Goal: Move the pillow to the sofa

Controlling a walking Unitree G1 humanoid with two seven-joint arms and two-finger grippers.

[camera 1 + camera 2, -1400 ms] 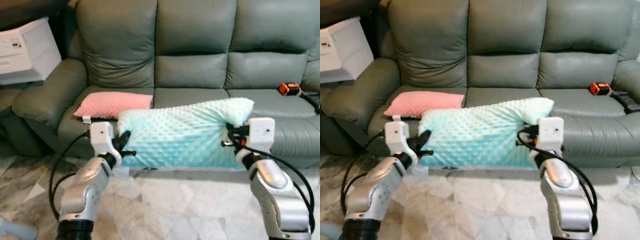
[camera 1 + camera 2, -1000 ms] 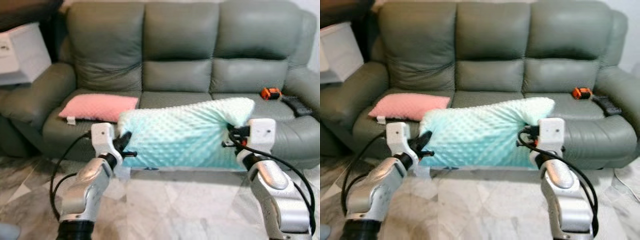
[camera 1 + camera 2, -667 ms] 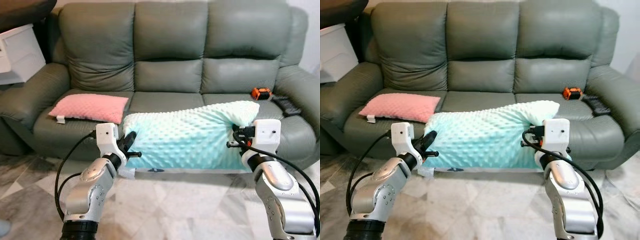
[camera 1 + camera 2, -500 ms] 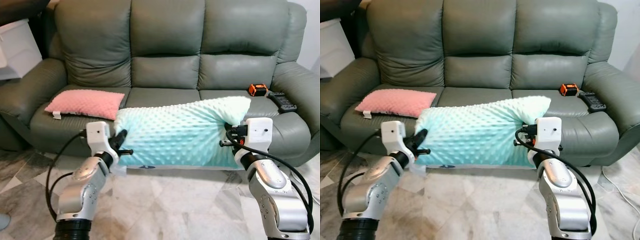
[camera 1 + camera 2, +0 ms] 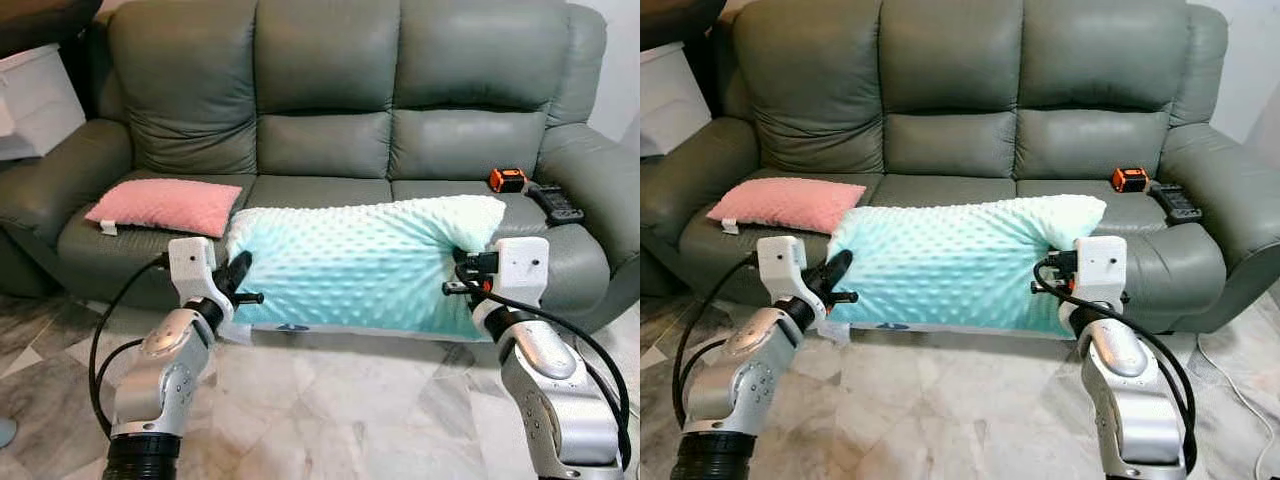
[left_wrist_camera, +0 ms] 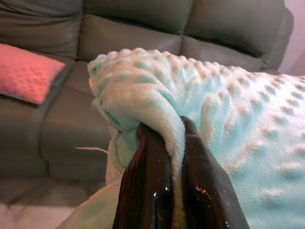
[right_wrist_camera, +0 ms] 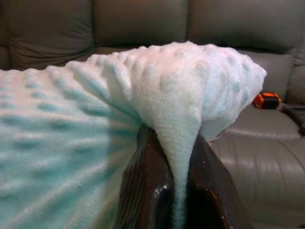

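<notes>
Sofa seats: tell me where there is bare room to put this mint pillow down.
The middle seat lies bare, between the pink pillow on the left seat and the orange tool and black remote at the right seat's far end. The mint pillow, pinched by the left hand and right hand, hangs before it.

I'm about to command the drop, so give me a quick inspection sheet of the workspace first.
Surface: sofa, middle seat bare.
Job's things: mint pillow held off the floor in front of the sofa's front edge, stretched between both arms.
Clutter: pink pillow on the sofa seat to the robot's left; orange tool and a dark remote on the seat to its right.
Grippers: left gripper pinches one end of the mint pillow; right gripper pinches the other.
Cables: black cables loop along both arms.
Surroundings: marble floor; white cabinet to the left.
</notes>
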